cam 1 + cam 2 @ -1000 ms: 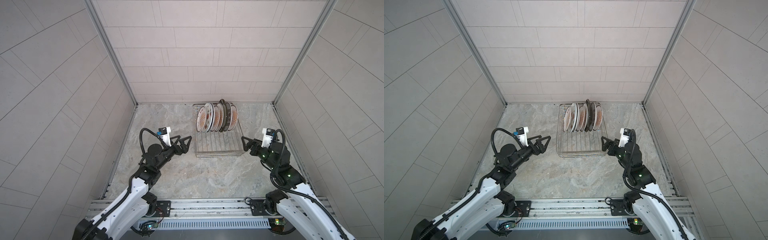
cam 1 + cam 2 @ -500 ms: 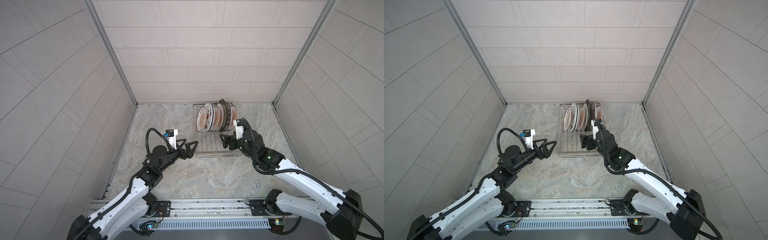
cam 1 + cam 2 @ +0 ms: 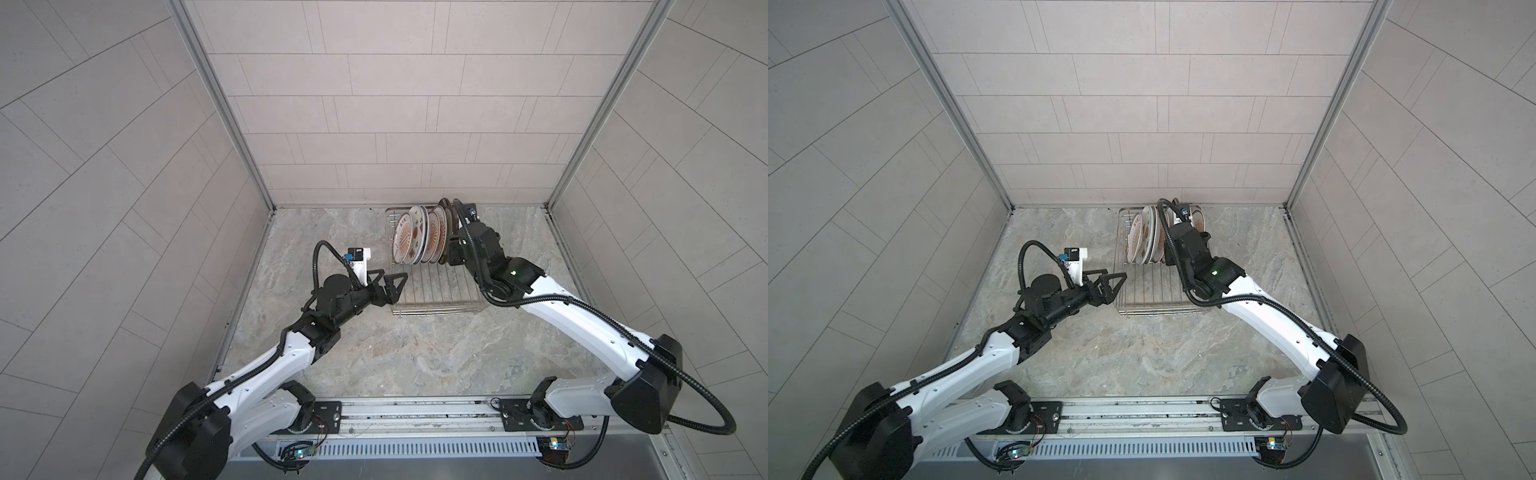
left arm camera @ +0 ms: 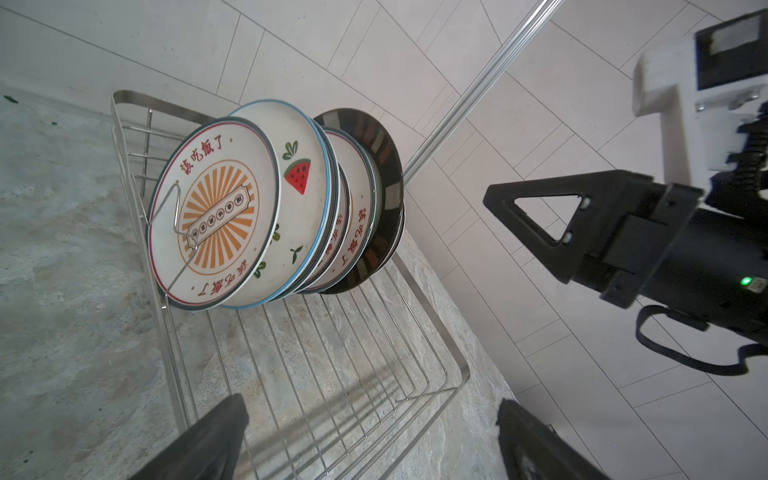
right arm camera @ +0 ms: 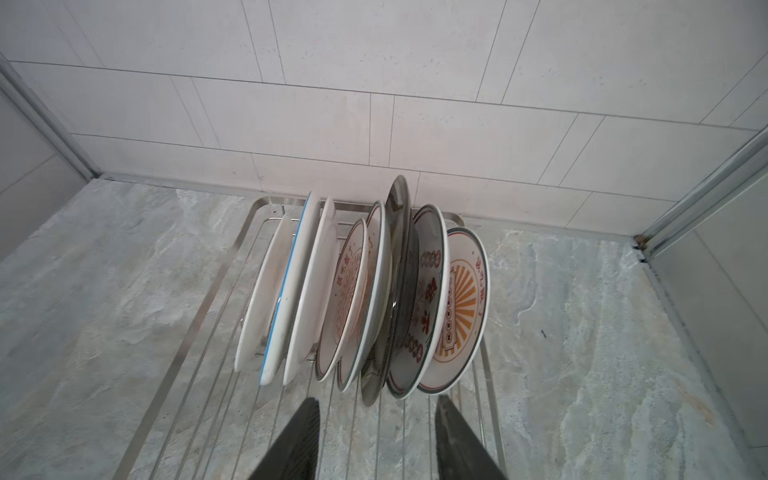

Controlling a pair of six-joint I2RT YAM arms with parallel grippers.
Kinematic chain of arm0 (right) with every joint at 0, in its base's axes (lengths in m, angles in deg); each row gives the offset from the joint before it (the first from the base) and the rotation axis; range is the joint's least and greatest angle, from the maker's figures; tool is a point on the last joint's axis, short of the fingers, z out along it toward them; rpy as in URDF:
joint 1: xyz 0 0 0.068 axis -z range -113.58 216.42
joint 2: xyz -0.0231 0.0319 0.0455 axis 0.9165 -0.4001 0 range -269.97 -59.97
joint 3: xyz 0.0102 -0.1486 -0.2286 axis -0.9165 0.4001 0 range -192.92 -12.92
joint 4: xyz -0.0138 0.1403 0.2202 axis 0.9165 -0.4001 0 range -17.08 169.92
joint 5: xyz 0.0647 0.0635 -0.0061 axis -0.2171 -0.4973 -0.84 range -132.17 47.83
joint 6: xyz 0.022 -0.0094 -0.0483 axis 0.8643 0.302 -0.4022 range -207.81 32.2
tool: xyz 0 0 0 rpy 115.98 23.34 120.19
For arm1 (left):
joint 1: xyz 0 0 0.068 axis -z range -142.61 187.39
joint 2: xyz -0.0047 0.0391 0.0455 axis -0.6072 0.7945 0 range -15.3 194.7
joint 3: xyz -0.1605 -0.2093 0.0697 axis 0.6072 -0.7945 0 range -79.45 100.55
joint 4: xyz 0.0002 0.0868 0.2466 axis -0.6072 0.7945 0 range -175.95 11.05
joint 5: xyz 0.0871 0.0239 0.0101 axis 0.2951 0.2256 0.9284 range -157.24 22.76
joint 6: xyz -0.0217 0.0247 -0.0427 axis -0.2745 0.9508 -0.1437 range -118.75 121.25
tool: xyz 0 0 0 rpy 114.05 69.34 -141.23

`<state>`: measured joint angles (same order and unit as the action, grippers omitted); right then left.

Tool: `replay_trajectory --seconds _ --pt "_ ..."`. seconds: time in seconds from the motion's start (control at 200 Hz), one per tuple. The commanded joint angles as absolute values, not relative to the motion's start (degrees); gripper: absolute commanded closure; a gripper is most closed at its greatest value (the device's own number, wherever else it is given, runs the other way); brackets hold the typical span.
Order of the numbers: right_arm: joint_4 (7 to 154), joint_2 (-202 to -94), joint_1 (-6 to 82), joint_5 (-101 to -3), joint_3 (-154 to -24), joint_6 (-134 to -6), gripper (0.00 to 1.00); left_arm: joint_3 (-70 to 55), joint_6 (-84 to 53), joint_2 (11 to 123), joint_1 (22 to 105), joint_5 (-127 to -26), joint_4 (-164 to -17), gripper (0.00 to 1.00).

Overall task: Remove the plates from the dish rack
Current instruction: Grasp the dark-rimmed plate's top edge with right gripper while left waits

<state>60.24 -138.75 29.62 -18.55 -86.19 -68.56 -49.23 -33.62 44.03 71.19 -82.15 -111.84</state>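
The round white dark-rimmed plates (image 5: pixel 353 291) stand on edge in the rectangular silver wire dish rack (image 3: pixel 432 286), just ahead of the parted, empty fingers of the right gripper (image 5: pixel 377 399), so the first pick seems in hand and calls for straddling one rim and closing, while the left gripper (image 3: pixel 390 282) hangs wide open, short of them

The plates (image 3: pixel 415 239) pack the far end of the dish rack (image 3: pixel 436 309), upper centre of frame, with slim gaps between them. Its near grid is bare. The left gripper (image 3: pixel 392 273) crowds its left-of-frame rim; the right gripper (image 5: pixel 377 399), jaws apart, fronts the stack. The counter (image 3: pixel 415 357) lower down lies open.
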Motion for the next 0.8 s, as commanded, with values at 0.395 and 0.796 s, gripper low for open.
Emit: replay_trajectory --seconds 0.395,0.796 --pt "46.0 -158.5 37.3 -20.7 -109.0 -70.5 0.67 -45.0 -34.4 51.3 71.5 -82.5 -116.4 0.00" --pt "39.0 -167.6 38.7 -19.3 -119.7 -70.0 0.76 -45.0 -33.0 51.9 71.5 -80.3 -115.2 0.00"
